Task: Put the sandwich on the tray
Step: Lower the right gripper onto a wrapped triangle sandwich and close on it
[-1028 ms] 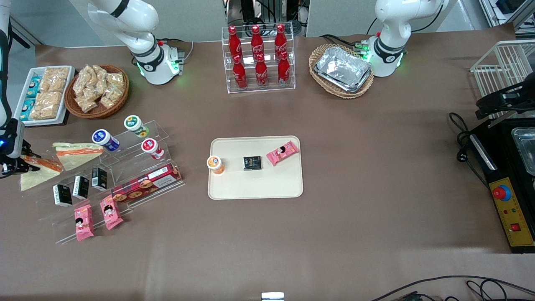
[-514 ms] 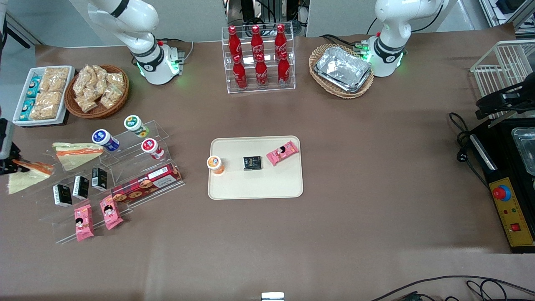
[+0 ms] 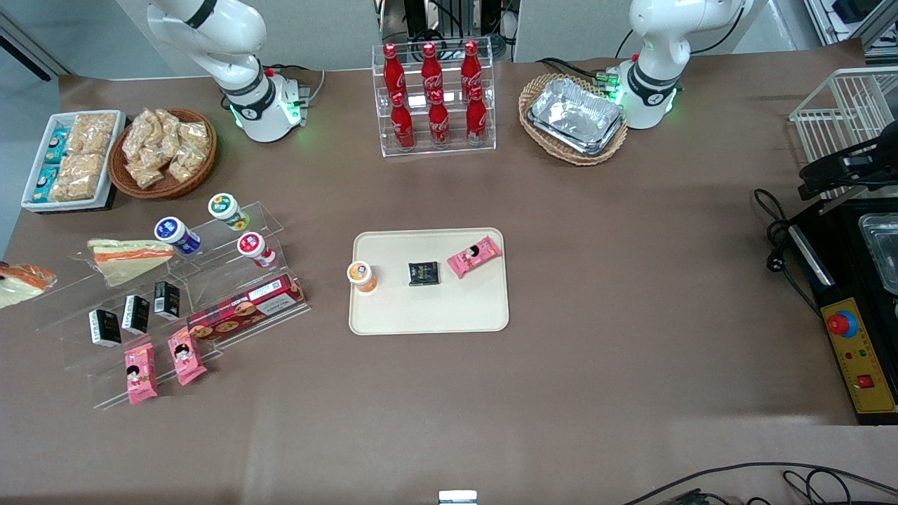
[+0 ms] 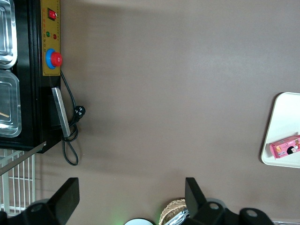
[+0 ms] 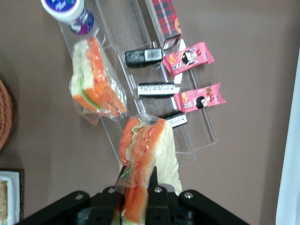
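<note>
My right gripper [image 5: 137, 176] is shut on the sandwich [image 5: 140, 154], a clear-wrapped wedge with an orange-red filling, and holds it above the acrylic stand. In the front view only the sandwich [image 3: 15, 279] shows, at the picture's edge at the working arm's end of the table; the gripper itself is out of that view. The cream tray [image 3: 428, 312] lies mid-table and holds an orange-lidded cup [image 3: 362, 275], a black packet [image 3: 424, 273] and a pink snack pack [image 3: 475, 256]. The tray's corner also shows in the left wrist view [image 4: 281, 117].
A second sandwich wedge [image 3: 130, 256] lies on the acrylic stand [image 3: 210, 280], also in the right wrist view [image 5: 96, 84]. The stand holds jars, black packets, pink packs and a red biscuit box [image 3: 245, 308]. A cola bottle rack [image 3: 433, 98] and foil trays in a basket [image 3: 574, 116] stand farther back.
The held sandwich has been lifted higher above the stand. The gripper has left the front view.
</note>
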### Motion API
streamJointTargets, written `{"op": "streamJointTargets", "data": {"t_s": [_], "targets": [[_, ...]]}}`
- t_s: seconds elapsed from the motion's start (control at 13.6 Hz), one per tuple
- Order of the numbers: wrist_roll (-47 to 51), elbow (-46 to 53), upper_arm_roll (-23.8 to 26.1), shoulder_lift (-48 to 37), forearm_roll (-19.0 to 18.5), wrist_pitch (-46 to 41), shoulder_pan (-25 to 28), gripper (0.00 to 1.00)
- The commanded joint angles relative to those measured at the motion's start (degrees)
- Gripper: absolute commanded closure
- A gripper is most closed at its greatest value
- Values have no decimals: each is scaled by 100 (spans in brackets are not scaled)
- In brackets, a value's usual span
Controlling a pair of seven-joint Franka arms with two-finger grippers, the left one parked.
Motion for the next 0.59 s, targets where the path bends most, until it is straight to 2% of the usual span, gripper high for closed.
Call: {"op": "streamJointTargets", "data": {"t_s": [0.0,0.22,0.51], "targets": [[821,368,32,-17,-14,-575,362,100],[1945,482,41,-35,-14,-953,915,100],[3395,500,50,-79,-93,-1129,1969,100]]}}
